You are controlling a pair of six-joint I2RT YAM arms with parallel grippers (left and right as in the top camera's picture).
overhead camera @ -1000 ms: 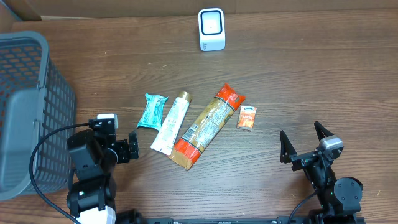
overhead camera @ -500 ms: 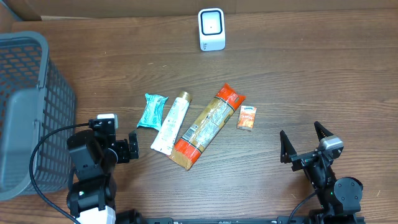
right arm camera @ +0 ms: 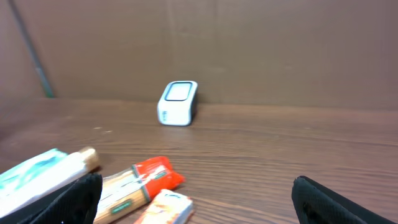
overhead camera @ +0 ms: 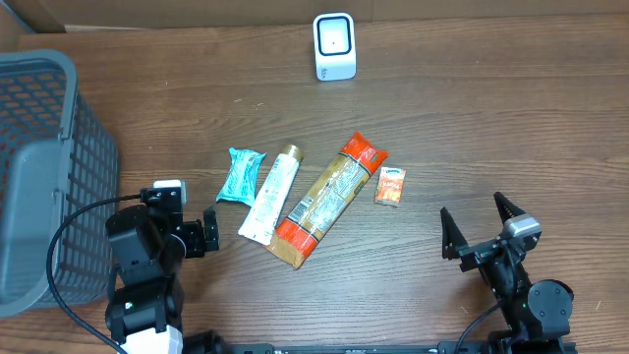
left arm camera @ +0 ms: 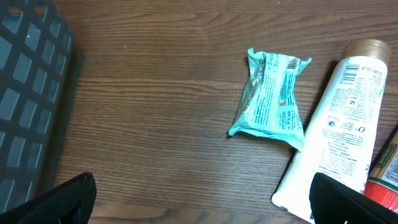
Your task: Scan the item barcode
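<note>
Several items lie mid-table: a teal packet [overhead camera: 241, 175] [left arm camera: 270, 96], a white tube [overhead camera: 272, 195] [left arm camera: 342, 124], a long orange-and-gold pack [overhead camera: 329, 200] [right arm camera: 134, 183] and a small orange packet [overhead camera: 390, 186] [right arm camera: 165, 208]. The white barcode scanner [overhead camera: 334, 46] [right arm camera: 178, 102] stands upright at the far edge. My left gripper [overhead camera: 182, 231] [left arm camera: 199, 205] sits open near the table's front, just short of the teal packet and the tube's flat end, holding nothing. At the front right, my right gripper [overhead camera: 479, 224] [right arm camera: 199, 199] is open and empty, facing the scanner, with the small packet ahead to its left.
A grey mesh basket [overhead camera: 44, 177] [left arm camera: 25, 93] fills the left side, close beside the left arm. A cardboard wall [right arm camera: 249, 43] backs the table behind the scanner. Bare wood [overhead camera: 511, 128] lies between the right gripper and the far edge.
</note>
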